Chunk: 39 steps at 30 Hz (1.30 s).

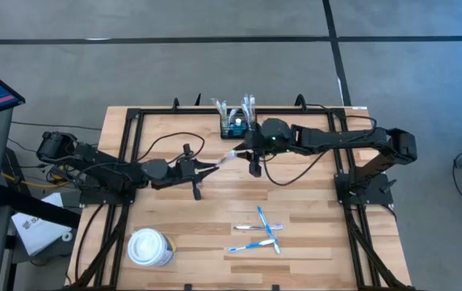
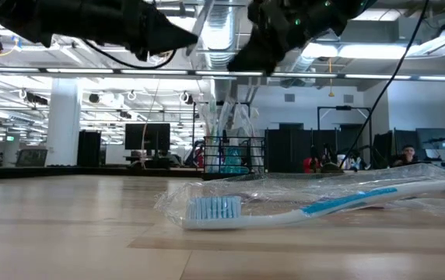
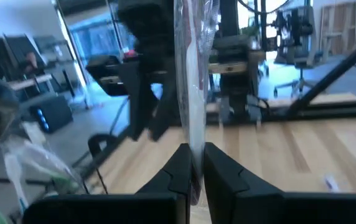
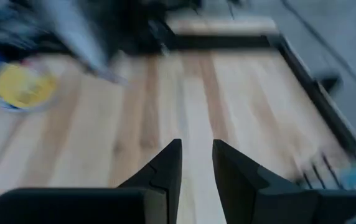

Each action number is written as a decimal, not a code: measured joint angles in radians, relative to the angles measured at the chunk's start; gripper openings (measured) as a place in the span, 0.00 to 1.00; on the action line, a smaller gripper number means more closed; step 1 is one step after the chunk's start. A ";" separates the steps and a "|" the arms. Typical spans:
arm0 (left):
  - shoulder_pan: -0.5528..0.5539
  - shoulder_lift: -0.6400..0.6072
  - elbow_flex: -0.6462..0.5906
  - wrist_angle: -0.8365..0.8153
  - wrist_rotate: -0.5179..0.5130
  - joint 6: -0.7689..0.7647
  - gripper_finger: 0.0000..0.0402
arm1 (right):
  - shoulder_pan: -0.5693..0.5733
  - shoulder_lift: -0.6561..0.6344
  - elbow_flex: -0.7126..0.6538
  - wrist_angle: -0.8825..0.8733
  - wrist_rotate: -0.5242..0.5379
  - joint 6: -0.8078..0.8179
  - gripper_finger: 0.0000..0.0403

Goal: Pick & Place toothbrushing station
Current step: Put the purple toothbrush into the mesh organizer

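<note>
We see left hand [image 1: 212,166] pinching wrapped toothbrush [image 3: 193,93], carrying toward toothbrushing station [image 1: 235,123] at counter [image 1: 312,210] far edge for loading. Right hand [image 1: 254,167] spread, empty, beside station, likely to assist.

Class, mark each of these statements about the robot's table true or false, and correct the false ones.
1. The left gripper is shut on a wrapped toothbrush. True.
2. The right gripper is holding a toothbrush. False: its fingers are apart with nothing between them.
3. The black mesh organiser sits at the table's far edge. True.
4. The white lidded cup stands inside the organiser. False: it stands alone near the front left of the table.
5. No toothbrushes lie on the table. False: several loose toothbrushes lie near the front.
</note>
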 joint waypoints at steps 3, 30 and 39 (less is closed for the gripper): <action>0.000 0.000 0.000 0.046 0.000 0.023 0.04 | 0.022 -0.013 0.002 0.106 -0.020 -0.055 0.20; -0.001 0.000 0.000 0.148 0.036 0.026 0.04 | 0.102 -0.108 0.000 0.375 -0.017 -0.172 0.23; -0.001 0.000 0.000 0.153 0.037 0.026 0.04 | 0.102 -0.106 0.000 0.415 -0.060 -0.167 0.42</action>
